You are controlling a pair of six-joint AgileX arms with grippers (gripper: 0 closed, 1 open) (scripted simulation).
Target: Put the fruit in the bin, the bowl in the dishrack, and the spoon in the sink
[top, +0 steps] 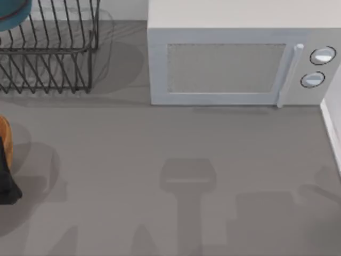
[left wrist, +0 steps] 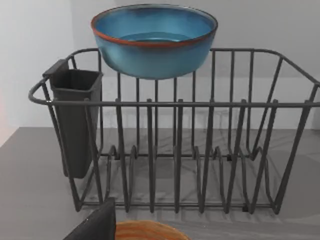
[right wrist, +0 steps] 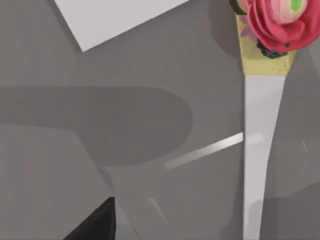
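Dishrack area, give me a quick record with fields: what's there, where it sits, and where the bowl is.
dishrack: black wire rack, top view's upper left, beside the microwave
bowl: blue-teal, upright, at the rack's top rim; contact unclear
cutlery holder: dark, hung on one end of the rack
bin: orange-brown rim in front of the rack

Glossy glazed bowl; thin black wire dishrack.

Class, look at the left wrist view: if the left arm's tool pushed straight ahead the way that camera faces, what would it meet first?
Most likely the near wire wall of the dishrack, just beyond the bin's orange rim. The bowl sits higher, on the rack's far top rail, so it would probably pass below that. Depth is uncertain.
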